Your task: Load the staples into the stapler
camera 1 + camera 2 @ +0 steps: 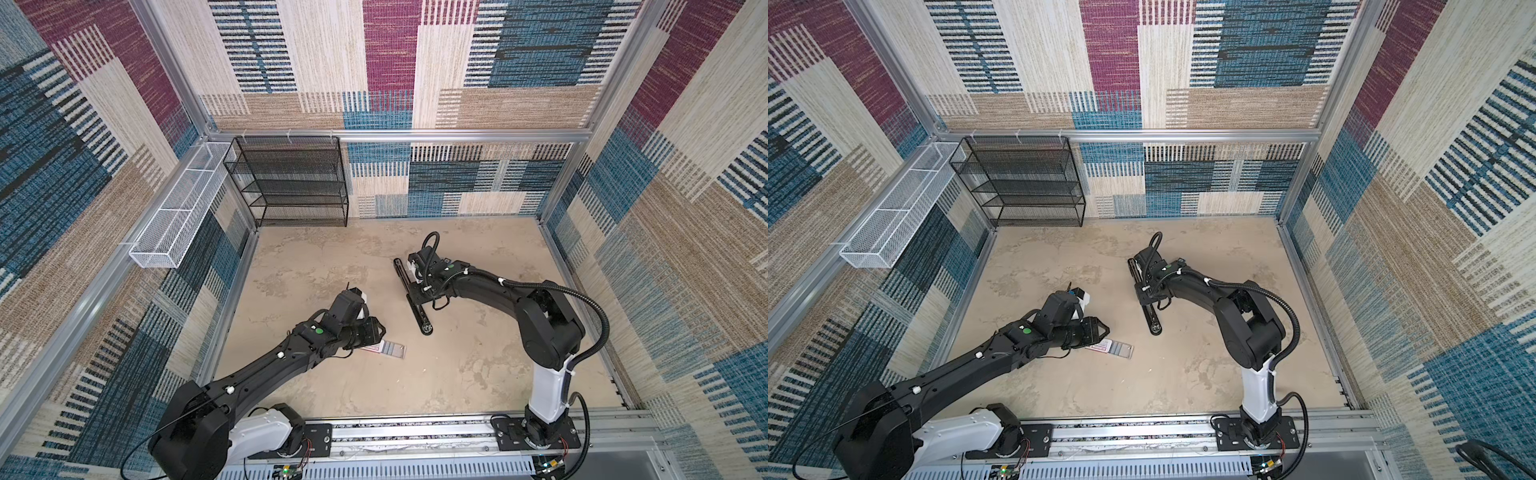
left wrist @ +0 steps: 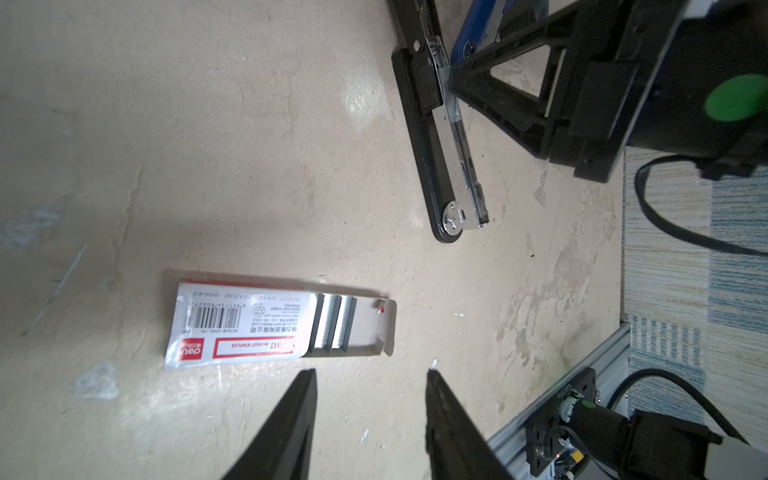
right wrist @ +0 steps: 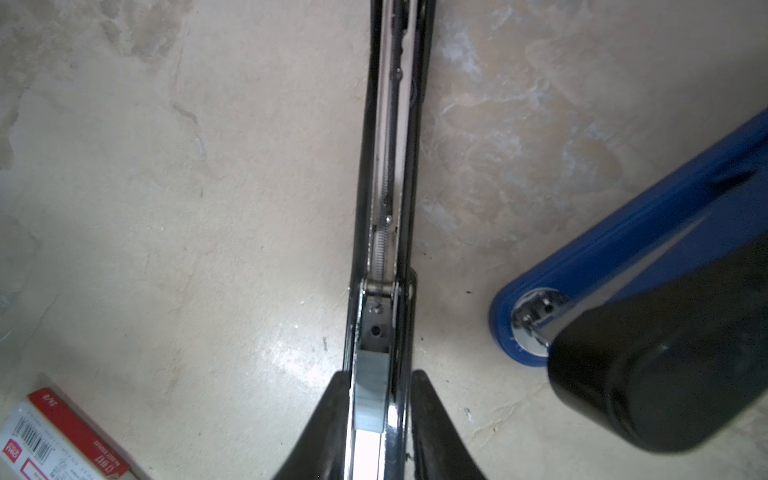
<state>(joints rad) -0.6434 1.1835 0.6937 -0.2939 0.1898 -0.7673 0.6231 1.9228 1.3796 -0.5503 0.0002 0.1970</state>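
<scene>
Staples seated in stapler | right tool astride, grip unclear | left tool parted, empty | next: withdraw, shut stapler

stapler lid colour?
Black. The stapler lid shows best in the right wrist view.

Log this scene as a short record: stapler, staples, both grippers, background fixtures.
stapler: opened flat, metal magazine exposed, black cover swung open
staples: grey strips in a tray slid partly out of the red-and-white box
loaded: one grey strip already lies in the magazine
left gripper: open, empty, near the tray, not touching it
right gripper: jaws astride the magazine; grip unclear
background: black mesh shelf, white mesh basket
</scene>
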